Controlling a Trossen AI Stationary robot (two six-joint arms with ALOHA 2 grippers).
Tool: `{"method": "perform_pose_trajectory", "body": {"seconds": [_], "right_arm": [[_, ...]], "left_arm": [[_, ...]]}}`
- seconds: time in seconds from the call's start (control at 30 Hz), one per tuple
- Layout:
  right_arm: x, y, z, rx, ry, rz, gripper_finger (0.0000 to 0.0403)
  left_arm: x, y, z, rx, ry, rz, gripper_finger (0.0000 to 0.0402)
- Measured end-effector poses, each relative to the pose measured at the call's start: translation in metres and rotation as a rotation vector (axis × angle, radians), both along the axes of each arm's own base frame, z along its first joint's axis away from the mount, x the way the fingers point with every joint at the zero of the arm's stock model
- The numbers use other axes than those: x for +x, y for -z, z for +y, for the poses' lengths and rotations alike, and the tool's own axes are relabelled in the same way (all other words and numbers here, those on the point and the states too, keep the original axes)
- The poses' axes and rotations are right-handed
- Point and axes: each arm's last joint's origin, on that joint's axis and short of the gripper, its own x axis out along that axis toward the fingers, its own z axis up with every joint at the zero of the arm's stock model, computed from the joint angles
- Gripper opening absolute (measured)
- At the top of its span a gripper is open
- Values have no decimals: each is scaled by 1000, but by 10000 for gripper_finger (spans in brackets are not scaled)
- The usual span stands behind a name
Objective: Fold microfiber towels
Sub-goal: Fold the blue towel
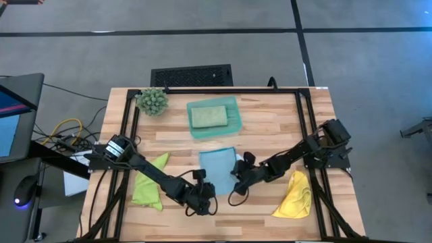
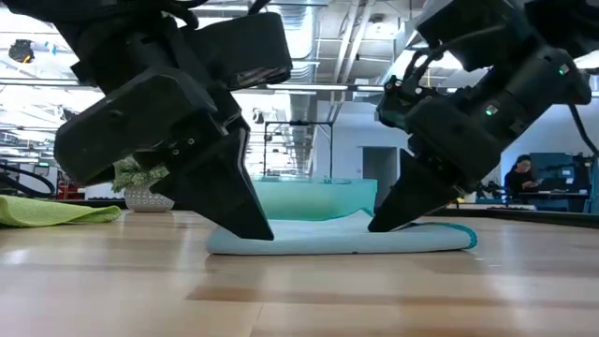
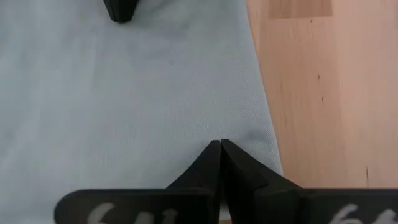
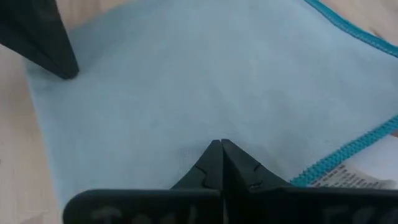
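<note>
While both arms lean inward in the high view, the light blue towel (image 1: 217, 169) lies mid-table, near of the teal tray (image 1: 233, 121). Low view: left gripper (image 2: 255, 227) and right gripper (image 2: 382, 222) press their tips onto it. Wrist views: each gripper's fingers are pinched together, holding nothing.

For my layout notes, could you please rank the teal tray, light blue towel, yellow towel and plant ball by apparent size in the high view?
1. Teal tray
2. Light blue towel, partly hidden by the arms, so possibly equal
3. Yellow towel, crumpled
4. Plant ball
</note>
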Motion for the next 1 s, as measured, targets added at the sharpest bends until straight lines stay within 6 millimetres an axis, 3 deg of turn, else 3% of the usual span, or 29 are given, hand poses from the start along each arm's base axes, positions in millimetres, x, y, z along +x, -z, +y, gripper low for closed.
{"method": "perform_pose_trajectory", "body": {"seconds": [0.33,0.53,0.77,1.0], "right_arm": [[-23,-16,13,-16,19,59,15],[-31,-32,22,-83,5,-11,14],[-23,-21,33,-34,-226,4,19],[-18,-8,40,38,-344,34,19]], "left_arm": [[-3,-5,-9,153,44,-27,4],[2,-15,-15,225,2,-107,4],[17,-18,23,327,-318,-256,4],[18,14,82,183,-411,-136,4]]}}
